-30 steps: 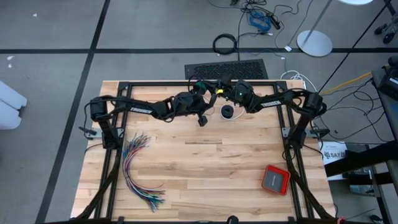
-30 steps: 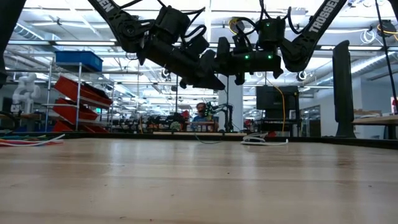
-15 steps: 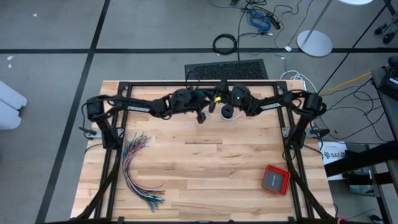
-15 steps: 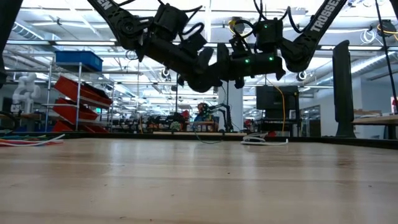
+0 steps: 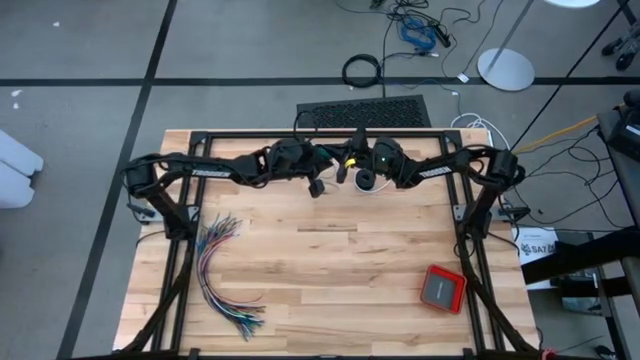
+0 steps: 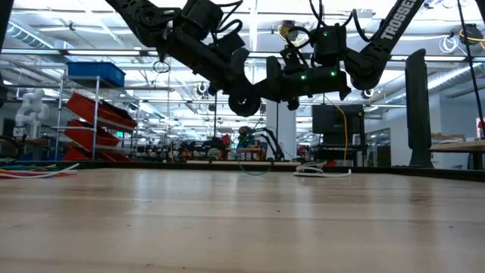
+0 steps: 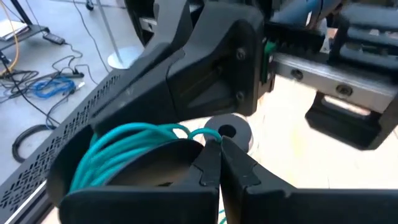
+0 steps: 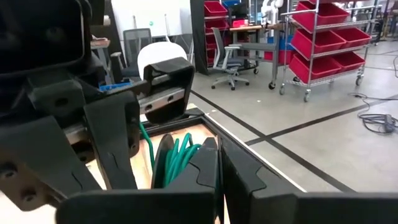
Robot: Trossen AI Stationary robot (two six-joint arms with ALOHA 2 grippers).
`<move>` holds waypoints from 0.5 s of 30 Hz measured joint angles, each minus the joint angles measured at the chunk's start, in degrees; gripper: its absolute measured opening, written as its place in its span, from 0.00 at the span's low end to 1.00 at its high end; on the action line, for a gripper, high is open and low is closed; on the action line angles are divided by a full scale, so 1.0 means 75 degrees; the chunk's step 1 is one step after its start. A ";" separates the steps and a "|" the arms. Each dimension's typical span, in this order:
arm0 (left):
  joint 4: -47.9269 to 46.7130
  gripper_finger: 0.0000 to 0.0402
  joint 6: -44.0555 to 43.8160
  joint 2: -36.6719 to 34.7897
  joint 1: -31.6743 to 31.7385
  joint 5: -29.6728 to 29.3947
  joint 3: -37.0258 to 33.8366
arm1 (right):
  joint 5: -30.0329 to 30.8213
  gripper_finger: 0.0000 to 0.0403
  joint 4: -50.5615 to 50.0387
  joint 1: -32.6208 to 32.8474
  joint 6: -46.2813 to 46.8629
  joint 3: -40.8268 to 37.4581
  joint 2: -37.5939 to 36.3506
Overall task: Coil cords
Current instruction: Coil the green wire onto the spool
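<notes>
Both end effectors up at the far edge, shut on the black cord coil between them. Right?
Not black: the thin cord coil is teal-green, as both wrist views show. The left end effector and the right end effector do meet at the far edge, shut on it.

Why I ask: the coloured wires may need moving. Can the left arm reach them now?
Probably, but not free-handed: the coloured wires lie on open table on its side, yet the left gripper is shut on the teal cord at the table's back.
</notes>
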 joint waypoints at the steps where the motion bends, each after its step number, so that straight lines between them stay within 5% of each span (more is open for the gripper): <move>1: -0.0038 0.00 0.0000 -0.0036 0.0000 0.0003 0.0000 | 0.0004 0.00 -0.0011 0.0012 -0.0010 0.0000 0.0000; 15: -0.0928 0.00 0.0059 -0.0581 0.0095 0.0281 0.0000 | 0.0003 0.00 -0.0542 0.0101 -0.0209 -0.0006 0.0000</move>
